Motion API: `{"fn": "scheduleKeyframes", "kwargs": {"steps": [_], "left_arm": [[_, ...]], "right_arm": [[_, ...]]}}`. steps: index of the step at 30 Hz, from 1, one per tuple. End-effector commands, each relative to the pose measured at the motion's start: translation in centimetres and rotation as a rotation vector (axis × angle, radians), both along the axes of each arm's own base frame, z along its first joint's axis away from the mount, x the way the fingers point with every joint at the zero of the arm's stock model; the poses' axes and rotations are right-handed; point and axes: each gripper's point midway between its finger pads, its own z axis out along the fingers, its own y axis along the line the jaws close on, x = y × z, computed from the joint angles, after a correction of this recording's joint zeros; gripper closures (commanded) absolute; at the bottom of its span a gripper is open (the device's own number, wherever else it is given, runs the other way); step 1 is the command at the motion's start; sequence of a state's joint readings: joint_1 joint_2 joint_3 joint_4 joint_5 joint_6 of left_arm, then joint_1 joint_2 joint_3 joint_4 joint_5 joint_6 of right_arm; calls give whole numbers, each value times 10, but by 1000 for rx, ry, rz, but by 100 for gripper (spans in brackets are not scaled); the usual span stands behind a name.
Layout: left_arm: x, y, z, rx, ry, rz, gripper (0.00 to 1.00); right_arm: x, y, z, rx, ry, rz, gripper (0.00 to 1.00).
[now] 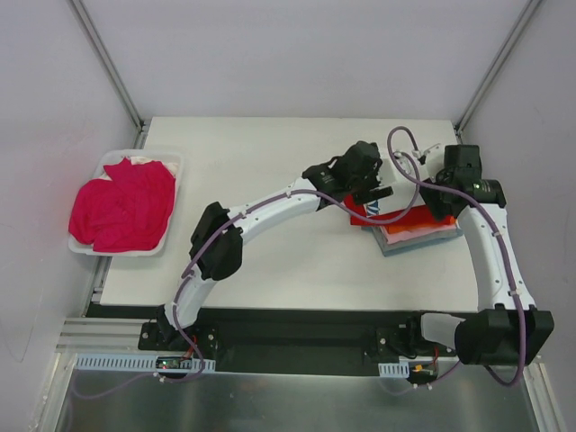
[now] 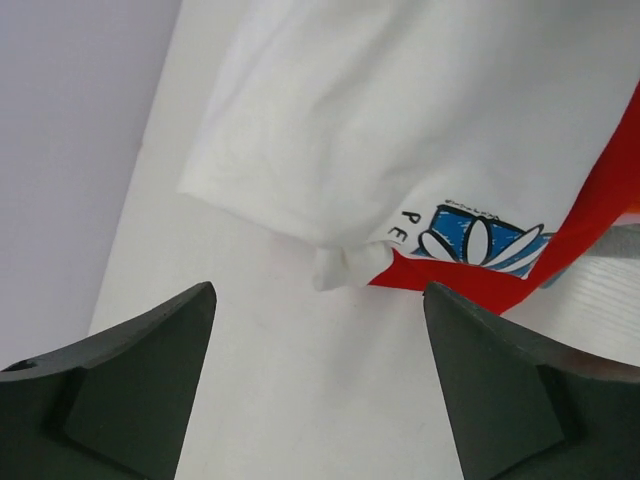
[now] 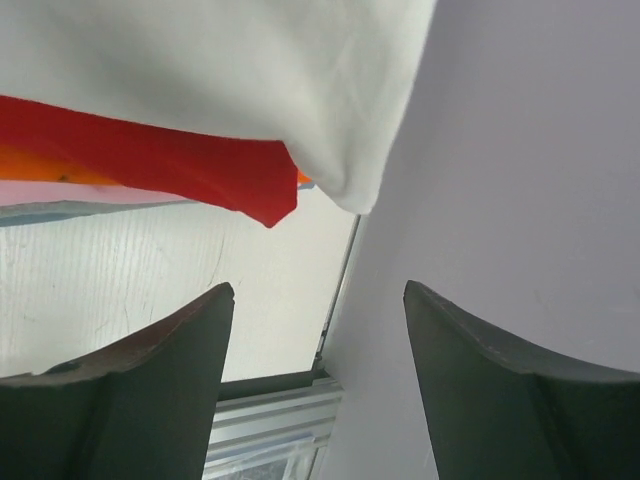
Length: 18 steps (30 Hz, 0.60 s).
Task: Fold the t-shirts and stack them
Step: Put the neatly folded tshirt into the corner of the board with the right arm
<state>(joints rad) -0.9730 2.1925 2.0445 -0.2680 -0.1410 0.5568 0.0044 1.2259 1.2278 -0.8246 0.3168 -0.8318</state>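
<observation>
Toward the right of the pale bench, a stack of folded tees. On top, a white cloth t-shirt with blue daisy print and dark lettering. Under it a red cloth t-shirt, then an orange t-shirt, a pink t-shirt and, lowest, a light-blue t-shirt. In the left wrist view, the white tee's folded edge and a small bunched corner resting on the bench, with the daisy print just beside a red edge poking out from below. In the right wrist view, a white corner draped past the red corner, with thin orange and pink strips beneath. Left claw at the stack's left side, jaws wide apart, gripping nothing, only bare bench between the fingers. Right claw at the stack's far right corner, likewise spread and empty. Well apart from all this, at the bench's left edge, a crumpled magenta cloth t-shirt heaped in a shallow white plastic tray.
</observation>
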Motion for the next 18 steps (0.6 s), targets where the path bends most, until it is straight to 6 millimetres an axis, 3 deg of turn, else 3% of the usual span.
{"fn": "scheduleKeyframes", "kwargs": {"steps": [1, 4, 5, 8, 11, 18], "left_arm": [[13, 16, 88, -125, -115, 59, 9], [24, 23, 111, -164, -146, 88, 3], [32, 27, 120, -178, -160, 106, 2], [41, 34, 123, -183, -165, 129, 1], [49, 46, 115, -172, -148, 149, 1], [59, 88, 88, -145, -72, 211, 1]], "right_arm": [[4, -3, 40, -2, -94, -26, 27], [15, -4, 55, -4, -129, -35, 27], [22, -4, 51, -5, -117, -36, 27], [40, 0, 54, 15, -130, -27, 24], [58, 9, 58, 42, -153, 3, 19], [97, 44, 44, 50, -116, 71, 17]]}}
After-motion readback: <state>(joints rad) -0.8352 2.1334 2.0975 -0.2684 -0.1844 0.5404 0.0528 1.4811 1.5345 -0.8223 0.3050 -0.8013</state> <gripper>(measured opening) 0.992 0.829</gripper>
